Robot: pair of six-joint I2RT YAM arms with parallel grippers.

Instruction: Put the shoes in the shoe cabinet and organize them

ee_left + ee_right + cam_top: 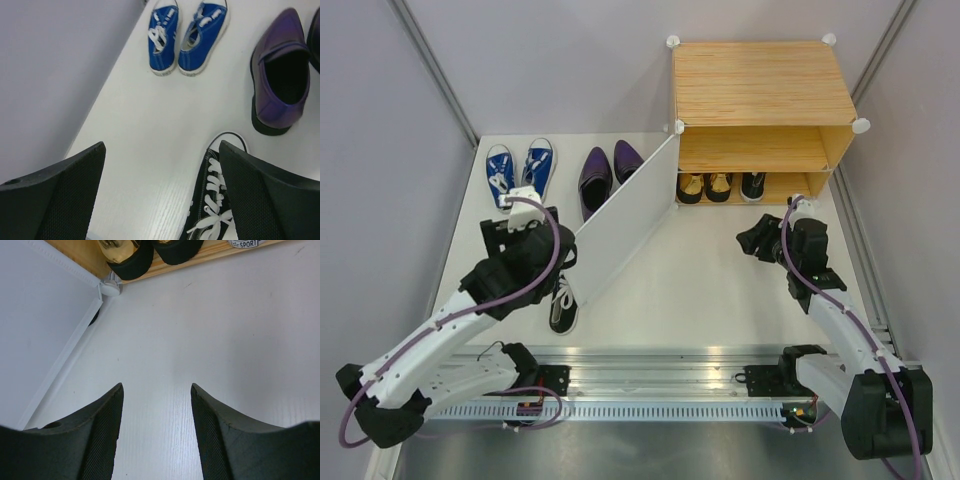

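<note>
Top external: shoe cabinet (760,80) at the far right of the bench (710,290). Its white door (625,220) is swung wide open and slants toward the left arm. On the lower shelf are the gold shoes (705,186) and one black shoe (753,185); the upper shelf is bare. Blue sneakers (520,170) and purple dress shoes (608,172) stand at the far left, behind the door.

The second black shoe (563,305) lies on the bench just left of the door's free edge, partly under the left arm.

Left wrist: left claw (161,150) is spread wide with nothing in it and hangs over that loose black shoe (212,210). Right wrist: right claw (156,387) is also parted and empty, over bare bench before the cabinet.

Step in hand (judgement): pick up the loose black shoe.

- Orientation: the shoe's long axis runs near-to-far, tilted slightly, with the toe cap pointing away toward the sneakers. The fingers sit on either side of that axis, so the closing direction is already crosswise.
- Offset: the shoe sits close to the right finger (265,195), not centred, so shift right before descending.
- Grip: clamp at the laced midfoot or collar rather than the toe, so the shoe will not swing.
- Route: the door is between the shoe and the shelf, so carry around its near edge, or hand over to the right arm.
- Placement: set it beside its mate, parallel.
</note>
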